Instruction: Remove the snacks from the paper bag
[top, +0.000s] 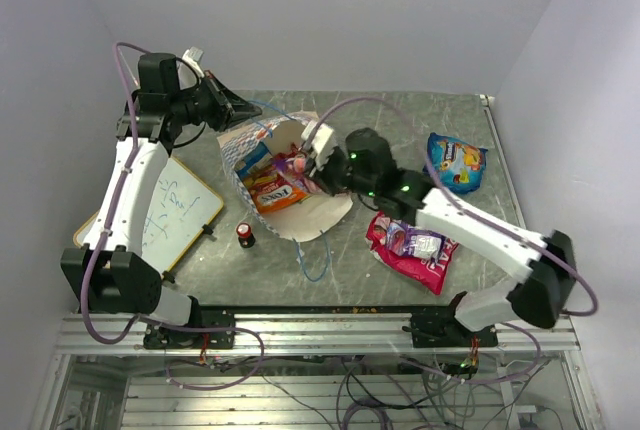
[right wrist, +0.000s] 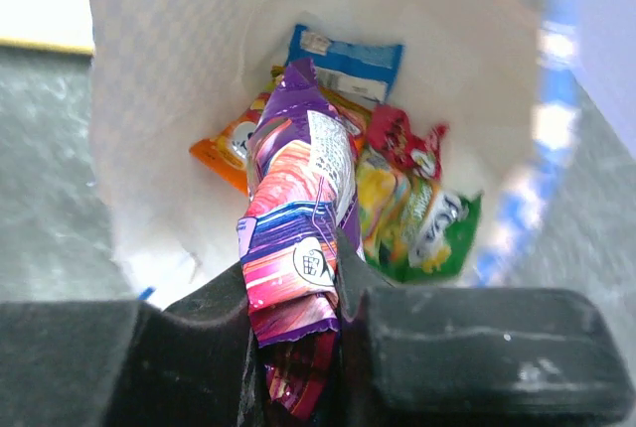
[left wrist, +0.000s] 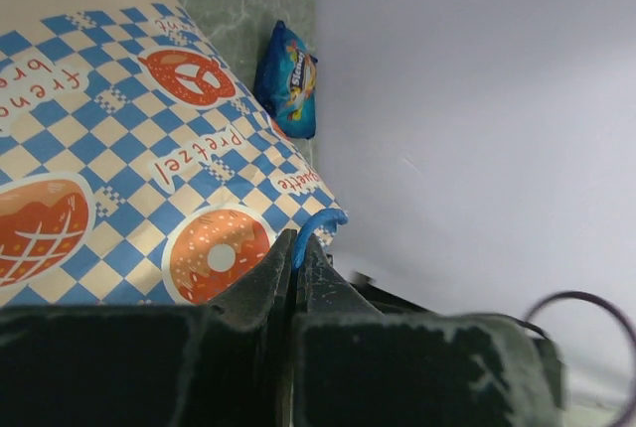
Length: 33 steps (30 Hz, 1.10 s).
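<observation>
The paper bag [top: 262, 150] stands upright, mouth facing up; its checkered band shows in the left wrist view [left wrist: 129, 149]. My left gripper [left wrist: 296, 253] is shut on the bag's blue cord handle [left wrist: 316, 226] at the bag's far rim [top: 232, 110]. My right gripper [right wrist: 298, 288] is shut on a purple-pink snack packet [right wrist: 298, 209] at the bag's mouth [top: 305, 165]. Orange [right wrist: 224, 144], blue-white [right wrist: 343, 65], red [right wrist: 407, 144] and green [right wrist: 427, 233] packets lie inside the bag. A pink packet [top: 412, 248] and a blue packet [top: 455, 162] lie on the table.
A small red-and-white capped bottle [top: 244, 235] stands in front of the bag. A white wood-framed whiteboard [top: 170, 212] lies at the left under my left arm. A loose blue cord [top: 315, 255] trails near the bag's mouth. Walls close in behind and on both sides.
</observation>
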Motion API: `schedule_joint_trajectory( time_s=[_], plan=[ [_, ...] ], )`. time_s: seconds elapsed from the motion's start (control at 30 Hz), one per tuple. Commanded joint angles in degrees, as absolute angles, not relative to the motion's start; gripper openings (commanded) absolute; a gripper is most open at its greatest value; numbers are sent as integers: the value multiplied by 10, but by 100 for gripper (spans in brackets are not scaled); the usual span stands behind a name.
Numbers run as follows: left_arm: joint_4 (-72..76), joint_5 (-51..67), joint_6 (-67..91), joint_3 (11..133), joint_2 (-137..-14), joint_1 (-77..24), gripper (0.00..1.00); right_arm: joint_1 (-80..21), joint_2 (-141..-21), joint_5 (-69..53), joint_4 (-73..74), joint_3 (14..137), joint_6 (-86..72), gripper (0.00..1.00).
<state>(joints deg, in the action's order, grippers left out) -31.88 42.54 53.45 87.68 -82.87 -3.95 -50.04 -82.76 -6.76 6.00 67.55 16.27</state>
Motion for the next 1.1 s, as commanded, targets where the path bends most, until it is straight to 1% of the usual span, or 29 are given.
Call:
schedule_joint_trajectory(
  time_s=[0.0,0.07,0.2,0.3,0.33,0.4,0.47,0.53,0.63,0.7,0.87,1.07],
  plan=[
    [-238,379,544,854,-815,-33,7,-500,-729,62,307,769,-64,0],
    [-249,376,548,865,-822,-33,7,-499,-698,113,409,807,-131,0],
    [-285,379,517,888,-822,-34,7,-500,-649,274,564,838,-260,0],
    [-278,364,514,875,-813,-34,7,-496,-676,427,746,865,-399,0],
    [-257,363,528,863,-807,-35,7,-492,-693,459,786,867,-414,0],
    [-202,362,564,825,-793,-36,7,-468,-717,428,792,849,-379,0],
    [-181,369,583,803,-787,-36,7,-432,-729,406,792,833,-384,0],
    [-202,371,562,813,-789,-36,7,-397,-747,415,791,819,-380,0],
    [-251,345,525,836,-785,-36,7,-354,-759,456,791,811,-378,0],
    [-250,331,525,829,-775,-36,7,-333,-768,472,791,819,-372,0],
    [-184,315,564,765,-739,-36,7,-311,-785,482,790,818,-372,0],
    [-198,319,550,750,-724,-36,7,-311,-824,400,791,777,-390,0]
  ],
)
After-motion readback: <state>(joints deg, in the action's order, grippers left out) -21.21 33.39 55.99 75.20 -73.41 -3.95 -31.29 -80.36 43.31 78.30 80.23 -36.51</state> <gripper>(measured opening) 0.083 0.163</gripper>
